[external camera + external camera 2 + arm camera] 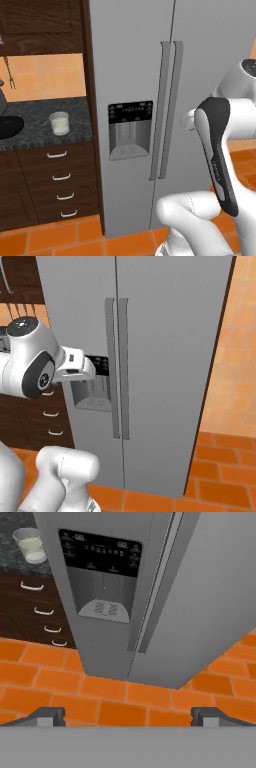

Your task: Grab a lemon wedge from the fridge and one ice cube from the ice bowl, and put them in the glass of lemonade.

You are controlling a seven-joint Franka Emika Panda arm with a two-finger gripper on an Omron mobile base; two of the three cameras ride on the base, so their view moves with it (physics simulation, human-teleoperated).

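Observation:
The fridge stands tall and light grey with both doors closed, its two bar handles side by side and a dark dispenser panel on the left door. The lemon wedge is hidden behind the closed doors. On the dark counter left of the fridge stands the glass of lemonade, which the hand view shows at its top left. The black ice bowl is cut by the left edge. My gripper is open and empty, held back from the fridge and facing the dispenser and handles.
Dark wooden drawers with small white handles sit under the counter. A dark wall cabinet hangs above it. Orange floor tiles lie in front of the fridge. My arm's elbow rises at the right.

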